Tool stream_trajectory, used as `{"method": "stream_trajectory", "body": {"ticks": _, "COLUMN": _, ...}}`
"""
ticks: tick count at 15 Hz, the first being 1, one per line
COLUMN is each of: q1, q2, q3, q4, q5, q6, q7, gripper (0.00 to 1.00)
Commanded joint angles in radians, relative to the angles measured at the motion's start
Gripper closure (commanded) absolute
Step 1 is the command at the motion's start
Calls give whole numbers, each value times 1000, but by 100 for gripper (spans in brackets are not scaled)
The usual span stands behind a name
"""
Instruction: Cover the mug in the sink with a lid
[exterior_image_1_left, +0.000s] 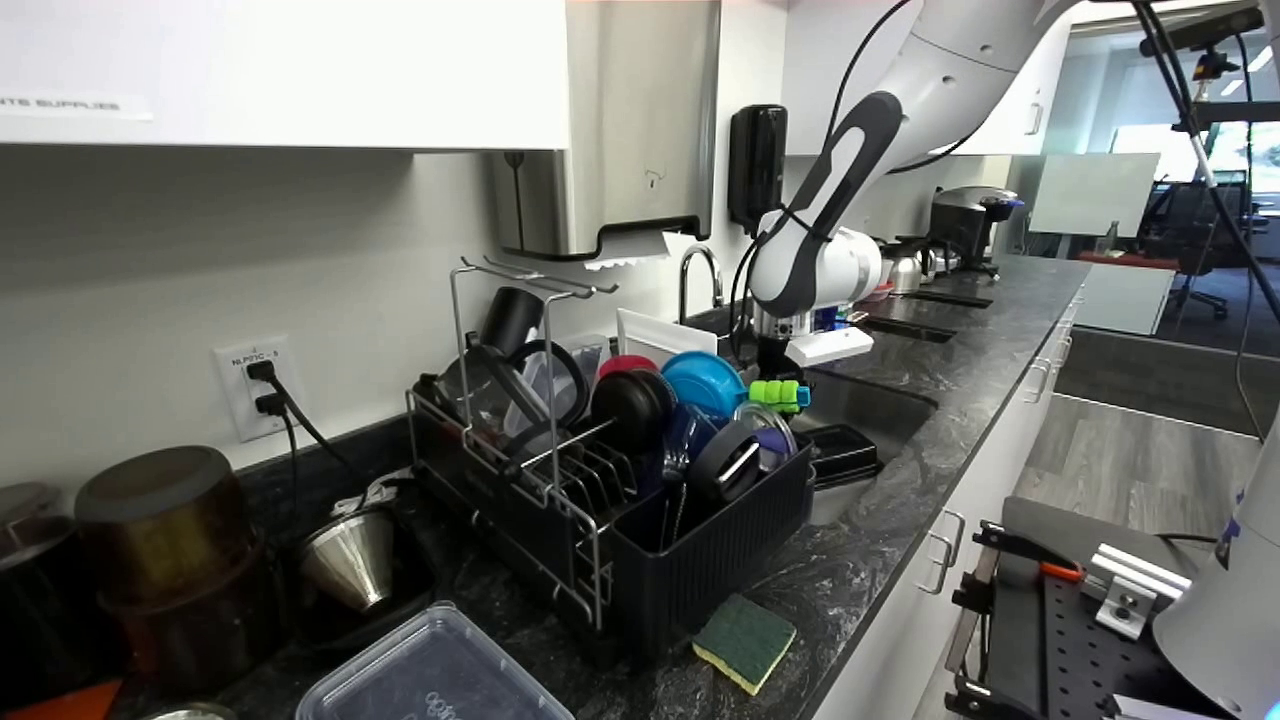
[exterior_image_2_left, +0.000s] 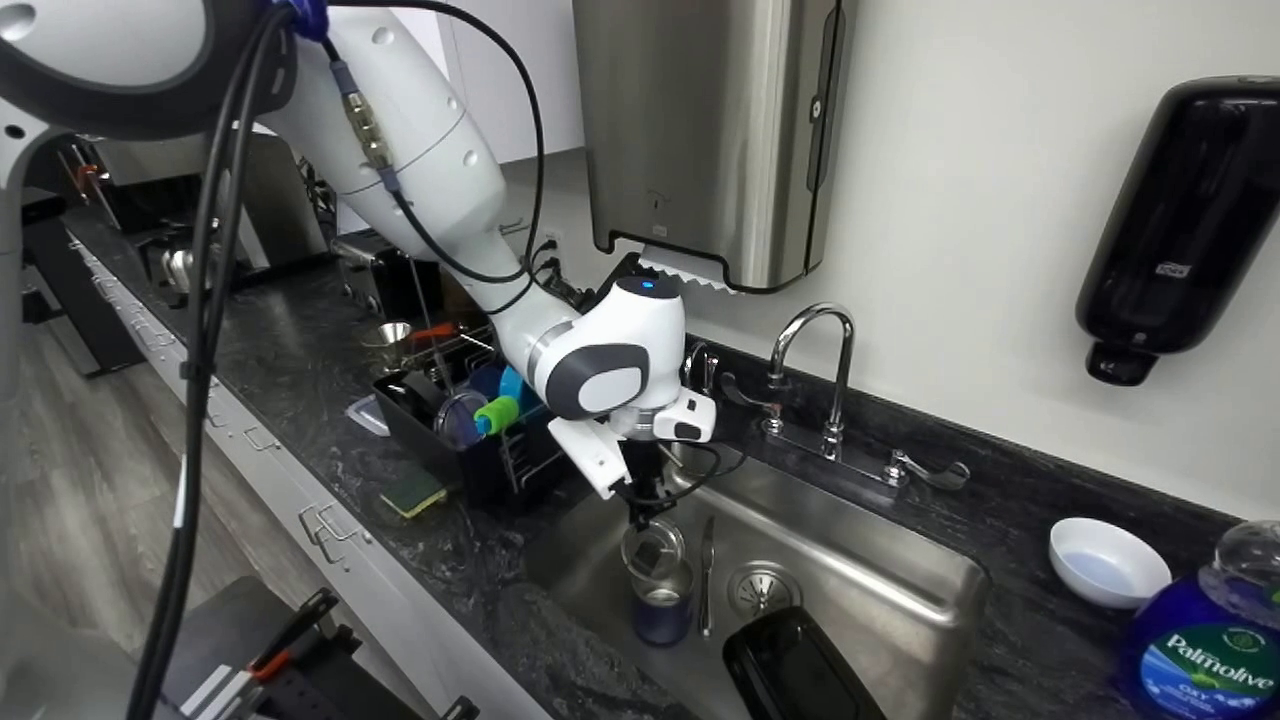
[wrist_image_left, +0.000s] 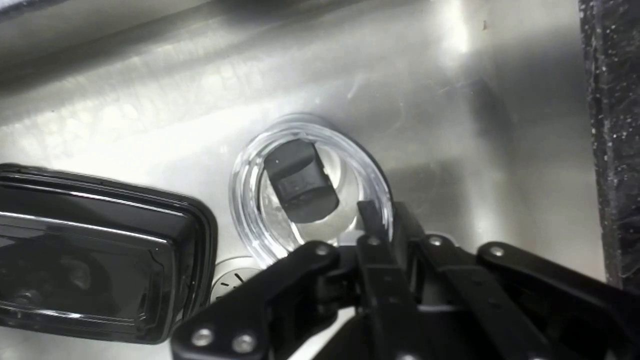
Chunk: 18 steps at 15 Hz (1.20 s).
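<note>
One lid (wrist_image_left: 301, 182) above one mug (exterior_image_2_left: 663, 616)

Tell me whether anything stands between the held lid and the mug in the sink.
Nothing visible does. The pincer holds the clear lid over the mug, and no object shows between them; whether they touch is unclear. The metal utensil and black container lie beside the mug.

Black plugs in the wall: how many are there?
2. In an exterior view, the upper plug sits in the wall outlet near its top, and the lower plug is right beneath it. More could be hidden from view elsewhere.
</note>
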Motion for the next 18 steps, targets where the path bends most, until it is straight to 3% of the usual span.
{"method": "stream_trajectory", "body": {"ticks": 1, "q1": -16, "q2": 1, "q3": 30, "q4": -50, "q5": 31, "q6": 118, "q7": -11, "gripper": 97}}
{"method": "stream_trajectory", "body": {"ticks": 12, "q1": 46, "q2": 46, "q3": -23, "q4": -103, "q5": -58, "q6": 281, "q7": 52, "gripper": 97}}
{"method": "stream_trajectory", "body": {"ticks": 18, "q1": 135, "q2": 104, "q3": -122, "q4": -99, "q5": -148, "q6": 358, "q7": 124, "gripper": 97}}
